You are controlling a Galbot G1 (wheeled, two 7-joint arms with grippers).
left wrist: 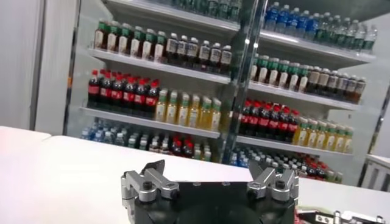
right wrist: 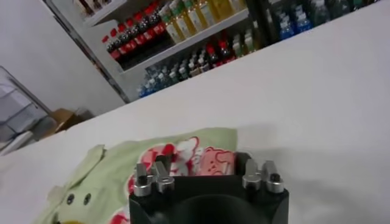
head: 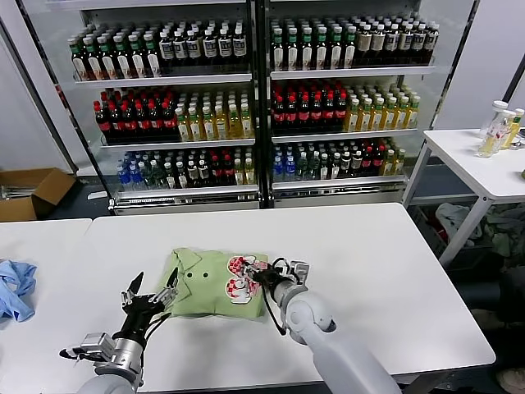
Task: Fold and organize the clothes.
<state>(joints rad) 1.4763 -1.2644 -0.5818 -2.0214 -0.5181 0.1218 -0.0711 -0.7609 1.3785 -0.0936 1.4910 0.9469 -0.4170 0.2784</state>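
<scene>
The light green polo shirt (head: 209, 283) lies folded on the white table (head: 369, 263), collar to the left and its red-and-white print (head: 240, 277) towards the right. My right gripper (head: 277, 273) is open at the shirt's right edge, over the print. In the right wrist view its fingers (right wrist: 149, 178) stand wide apart over the shirt (right wrist: 109, 176), at the print (right wrist: 195, 159). My left gripper (head: 153, 285) is open above the table at the shirt's left edge. The left wrist view shows its gripper (left wrist: 210, 179) open and empty, with no shirt in sight.
A light blue cloth (head: 15, 287) lies on the separate table at the left. Drink shelves (head: 254, 98) stand behind the table. A cardboard box (head: 29, 193) sits on the floor at the back left. A side table (head: 484, 164) with bottles (head: 500, 127) stands at the right.
</scene>
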